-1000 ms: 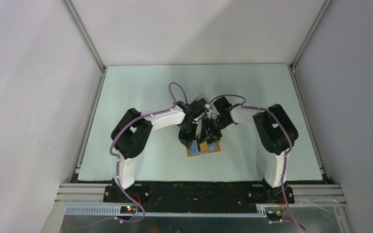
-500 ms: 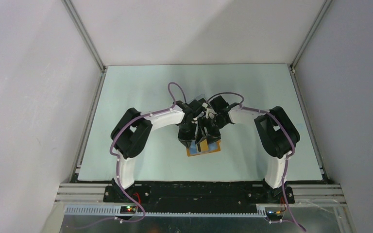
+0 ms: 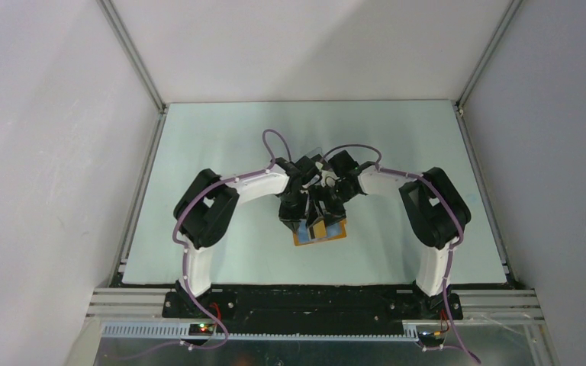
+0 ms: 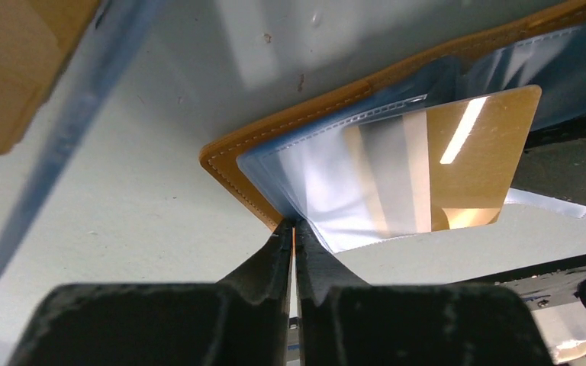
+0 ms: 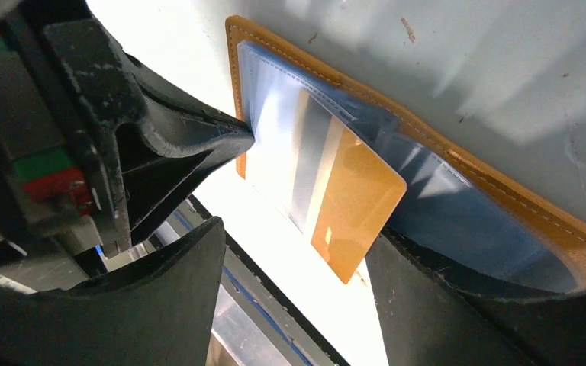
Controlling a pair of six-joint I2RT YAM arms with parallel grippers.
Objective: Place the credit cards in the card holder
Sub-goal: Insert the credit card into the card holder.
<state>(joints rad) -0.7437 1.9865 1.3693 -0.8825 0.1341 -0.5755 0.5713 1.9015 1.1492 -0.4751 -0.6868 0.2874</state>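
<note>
key relation: gold card (image 5: 355,210) sits partway in a clear sleeve of the open card holder (image 5: 503,191). its free end pokes out twd the right gripper (image 5: 297,259), long axis running from that gripper into the sleeve. we judge the next push goes along that axis, so r arm is the nearer one for it.

right gripper: fingers spread wide, one each side of the card's free end, gripping nothing.

left gripper (image 4: 294,229): fingers pressed together, pinching the sleeve edge at the holder's near corner, w/ orange leather just beside.

holder lies open and flat on the table (image 3: 221,137), mid-front, btwn both wrists.

counts: 1 holder, 1 card we can make out. a blurred clear piece w/ orange centre (image 4: 15,69) shows in the left wrist view; can't tell what it is.
</note>
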